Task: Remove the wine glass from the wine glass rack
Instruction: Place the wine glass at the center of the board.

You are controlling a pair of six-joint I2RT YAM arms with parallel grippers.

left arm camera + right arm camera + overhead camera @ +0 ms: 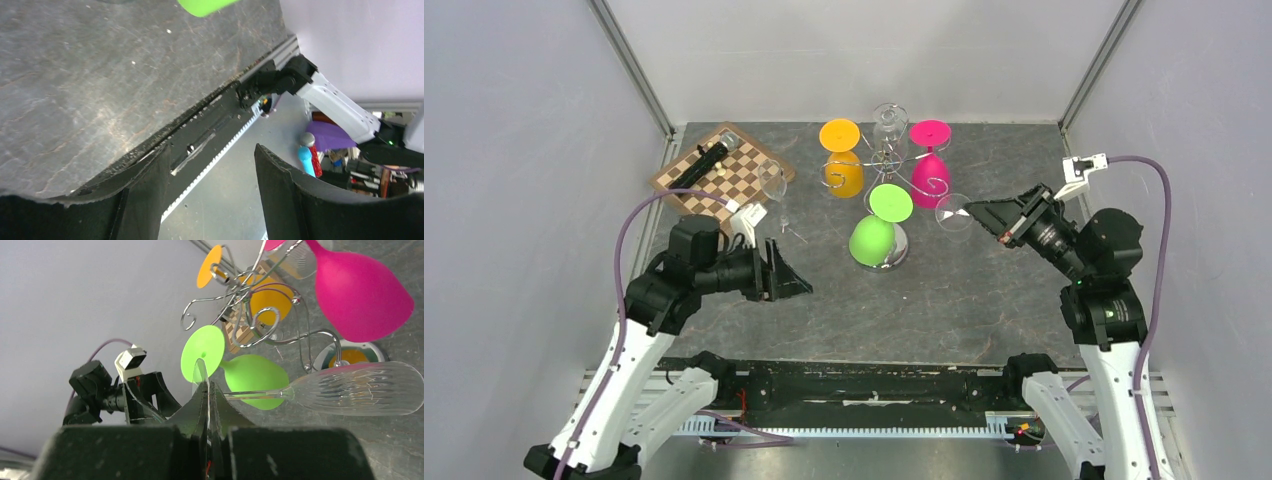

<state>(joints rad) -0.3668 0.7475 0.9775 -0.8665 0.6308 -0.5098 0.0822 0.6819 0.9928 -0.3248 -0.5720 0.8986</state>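
Note:
The chrome wire rack (887, 162) stands at mid-table. A green glass (874, 238), an orange glass (842, 160), a pink glass (931, 152) and a clear glass (889, 124) at the back hang on it. My right gripper (976, 212) is shut on the thin foot of a clear ribbed wine glass (954, 212), just right of the rack's scroll arm. In the right wrist view the gripper (207, 386) pinches the foot edge; the glass (360, 390) lies sideways in front of the rack (260, 322). My left gripper (792, 280) is open and empty (212, 150), left of the rack.
A chessboard (724, 172) with a black object on it lies at the back left. Another clear glass (774, 186) stands beside it. Grey walls close in on three sides. The black rail (854, 385) runs along the near edge.

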